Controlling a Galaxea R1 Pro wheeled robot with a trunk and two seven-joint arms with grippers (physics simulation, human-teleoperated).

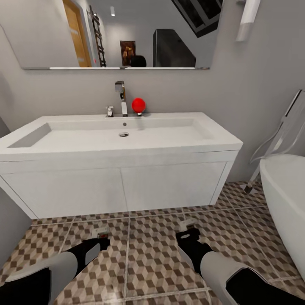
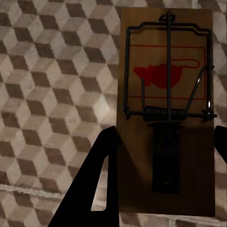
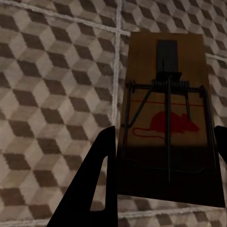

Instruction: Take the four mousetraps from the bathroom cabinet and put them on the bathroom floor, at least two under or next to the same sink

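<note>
The white sink (image 1: 123, 144) with its chrome tap (image 1: 123, 98) stands straight ahead over white drawer fronts. Low over the bathroom floor (image 1: 148, 262) in front of it, my left gripper (image 1: 101, 240) is shut on a mousetrap (image 1: 102, 231). The left wrist view has that brown board with wire spring and red mouse print (image 2: 165, 109) between the black fingers (image 2: 101, 175). My right gripper (image 1: 188, 232) is shut on a second mousetrap (image 1: 187, 224), seen between its fingers (image 3: 101, 170) as a brown board (image 3: 168, 123). The cabinet is in view.
A white bathtub (image 1: 284, 199) fills the right side, with a chrome-and-clear stand (image 1: 275, 142) leaning behind it. A red ball (image 1: 138, 104) sits on the sink's back ledge under a wide mirror (image 1: 114, 34). A grey wall (image 1: 8, 224) closes off the left.
</note>
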